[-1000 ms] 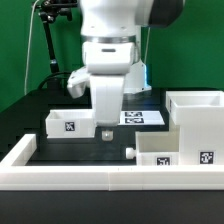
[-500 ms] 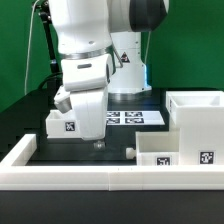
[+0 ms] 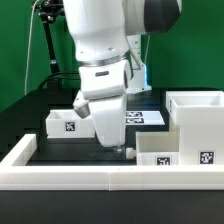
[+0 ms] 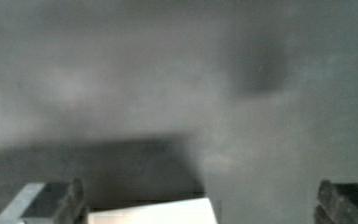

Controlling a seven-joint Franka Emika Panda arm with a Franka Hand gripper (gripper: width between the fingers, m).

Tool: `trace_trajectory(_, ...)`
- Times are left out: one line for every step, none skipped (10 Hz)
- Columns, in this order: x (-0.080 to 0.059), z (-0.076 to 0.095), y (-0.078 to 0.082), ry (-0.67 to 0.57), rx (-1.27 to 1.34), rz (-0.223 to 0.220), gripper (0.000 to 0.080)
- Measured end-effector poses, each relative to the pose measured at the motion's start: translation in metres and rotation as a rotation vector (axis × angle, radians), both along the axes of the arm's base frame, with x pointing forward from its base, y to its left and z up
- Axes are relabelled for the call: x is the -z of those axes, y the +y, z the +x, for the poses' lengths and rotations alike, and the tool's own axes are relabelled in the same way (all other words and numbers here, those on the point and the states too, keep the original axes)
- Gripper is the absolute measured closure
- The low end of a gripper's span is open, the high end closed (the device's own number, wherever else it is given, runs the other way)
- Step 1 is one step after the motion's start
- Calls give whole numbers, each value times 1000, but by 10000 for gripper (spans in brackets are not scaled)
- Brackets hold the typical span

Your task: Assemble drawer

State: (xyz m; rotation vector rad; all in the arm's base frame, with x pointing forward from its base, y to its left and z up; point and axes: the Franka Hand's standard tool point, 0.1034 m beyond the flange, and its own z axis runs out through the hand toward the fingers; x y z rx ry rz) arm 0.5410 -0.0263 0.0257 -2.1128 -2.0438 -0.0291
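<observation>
My gripper (image 3: pixel 117 148) hangs low over the black table, just to the exterior view's left of the front small white tray (image 3: pixel 172 150), whose white knob (image 3: pixel 130 150) faces it. The tall white shell (image 3: pixel 198 112) stands behind that tray at the right. The other small tray (image 3: pixel 58 122), with a square tag, lies at the left, partly hidden behind my arm. The wrist view is blurred. Its fingers (image 4: pixel 48 205) stand wide apart and empty, with a white corner (image 4: pixel 149 212) between them. My gripper (image 4: pixel 197 206) is open.
The marker board (image 3: pixel 145 117) lies on the table behind my arm. A low white rim (image 3: pixel 90 172) borders the table at the front and left. A green backdrop and a black stand are at the back.
My arm swung to the exterior view's left, then back right and lower, ending close to the front tray's knob. The trays and shell have not moved.
</observation>
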Motion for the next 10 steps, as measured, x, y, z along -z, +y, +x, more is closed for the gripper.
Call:
trace_trajectory(-1,0,9,4,14,3,150)
trace_trajectory(-2,1,19,8,28,7,150)
trace_trajectory(-2,2,28,12,41,10,150)
trace_trajectory(-1,3,37,17,64,11,150)
trace_trajectory(-2,4,44,19,80,12,150)
trace_trajectory(-4,5,50,20,90,13,150)
trace_trajectory(-5,5,49,18,90,12,150)
trace_trajectory(-6,5,47,19,93,11,150)
trace_trajectory(-6,5,43,20,100,10,150)
trace_trajectory(-7,3,39,21,104,9,150)
